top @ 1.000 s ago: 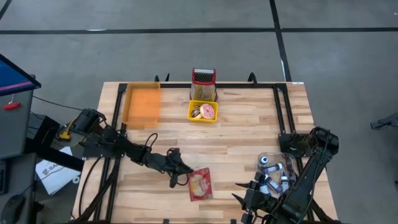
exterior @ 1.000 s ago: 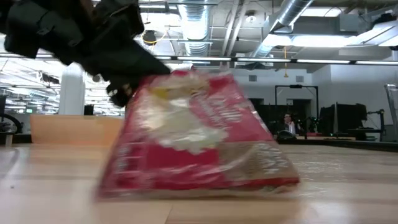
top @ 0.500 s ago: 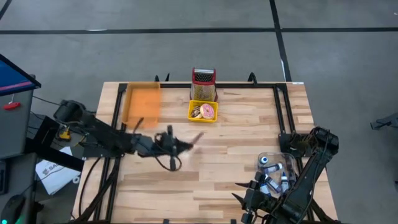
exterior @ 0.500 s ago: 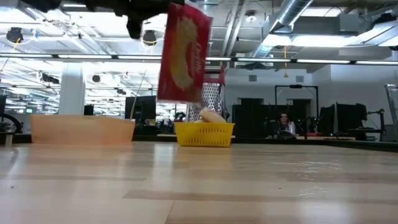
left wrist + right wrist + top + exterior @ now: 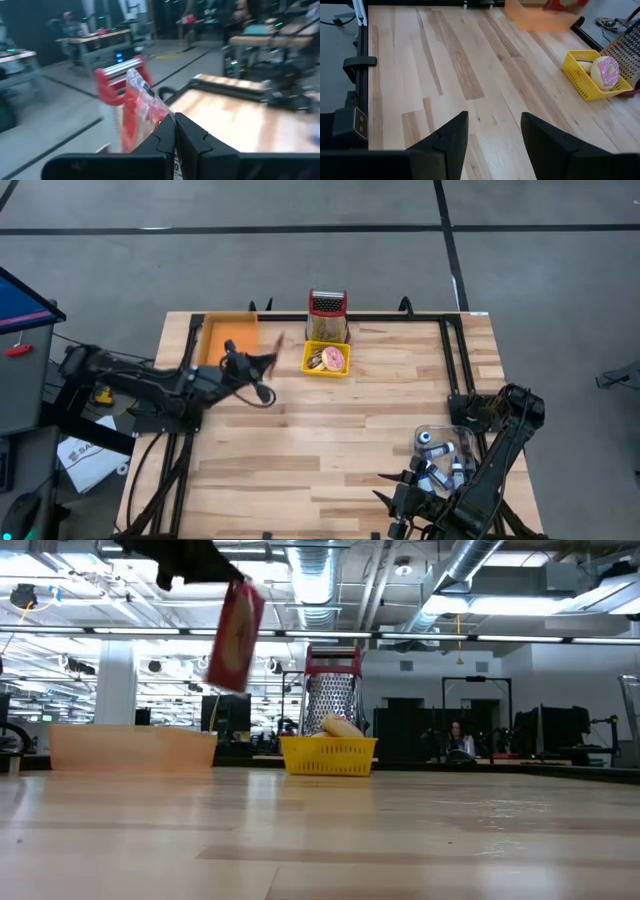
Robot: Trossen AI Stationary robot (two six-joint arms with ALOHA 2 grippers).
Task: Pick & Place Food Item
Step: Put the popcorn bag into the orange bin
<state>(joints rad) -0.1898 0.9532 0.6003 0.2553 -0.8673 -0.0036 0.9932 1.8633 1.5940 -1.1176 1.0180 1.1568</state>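
Left gripper (image 5: 262, 365): clenching the red snack bag (image 5: 233, 635), lifting it toward the orange bin (image 5: 230, 343).
Right gripper (image 5: 492, 135): waiting, fingers apart, empty.

One camera looks straight down on the whole table (image 5: 330, 430). One sits low at the table top, looking across. Both see the yellow basket (image 5: 326, 359) and grater (image 5: 327, 315).

Two slim black jointed arms, left arm (image 5: 150, 383) draped with looping black cables; right arm (image 5: 495, 455) likewise dark, angular black fingers (image 5: 445, 137)
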